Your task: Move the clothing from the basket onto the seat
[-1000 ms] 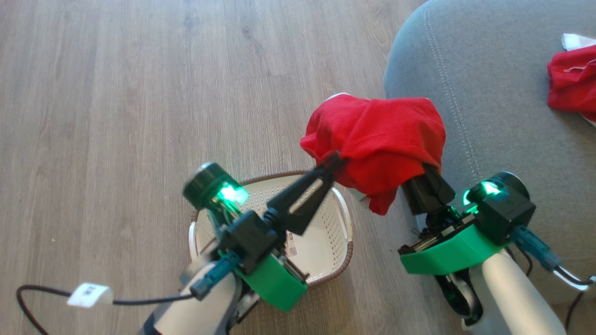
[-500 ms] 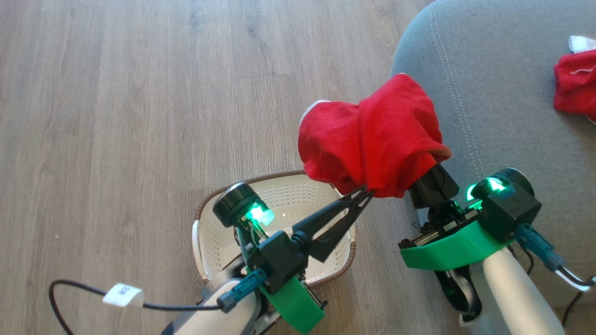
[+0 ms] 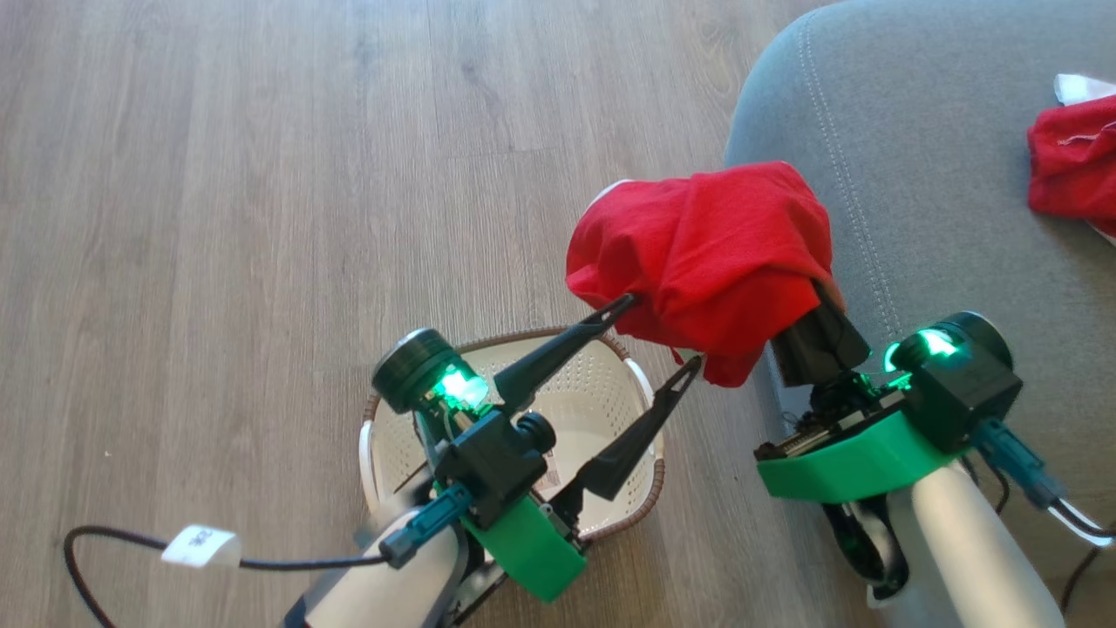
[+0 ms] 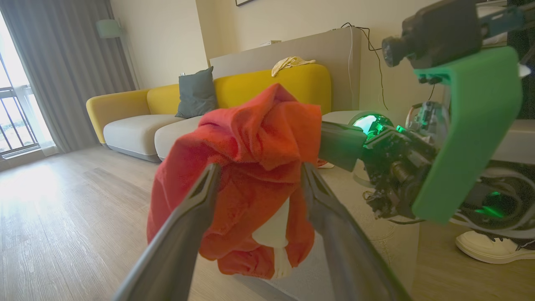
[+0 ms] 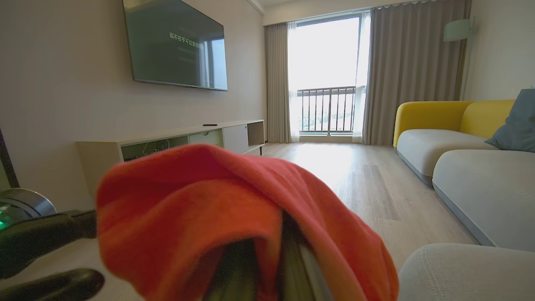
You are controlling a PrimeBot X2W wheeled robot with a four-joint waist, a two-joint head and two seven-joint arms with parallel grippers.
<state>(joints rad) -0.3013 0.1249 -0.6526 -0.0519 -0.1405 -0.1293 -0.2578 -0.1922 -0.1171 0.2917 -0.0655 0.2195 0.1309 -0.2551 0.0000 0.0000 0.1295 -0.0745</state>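
Clothing (image 3: pixel 706 253) bunched in the middle of the frame has just lost one of its two holds. Half a second ago the left gripper (image 3: pixel 663 330) was pinched on the bundle's lower edge. Now its fingers stand spread wide, one tip at the cloth's lower left fold and the other just beside the hanging corner, gripping nothing. The red bundle therefore rides on the right gripper (image 3: pixel 815 344) alone. It is draped over that gripper's fingers, which are closed together and buried in the fabric. It hangs across the rounded left edge of the seat (image 3: pixel 942 174), partly above the cushion and partly above the wooden floor (image 3: pixel 261 218). By my reading the hand-over is finished, and what remains is to carry the bundle further right over the cushion and let it go. Counting from largest down, there is one seat filling the upper right. One basket (image 3: pixel 571 410) sits at lower centre, with no red in the part the left arm leaves uncovered. There are two red garments: the carried one, and a second garment (image 3: pixel 1072 166) lying on the cushion at the right edge. Two grippers complete the count.
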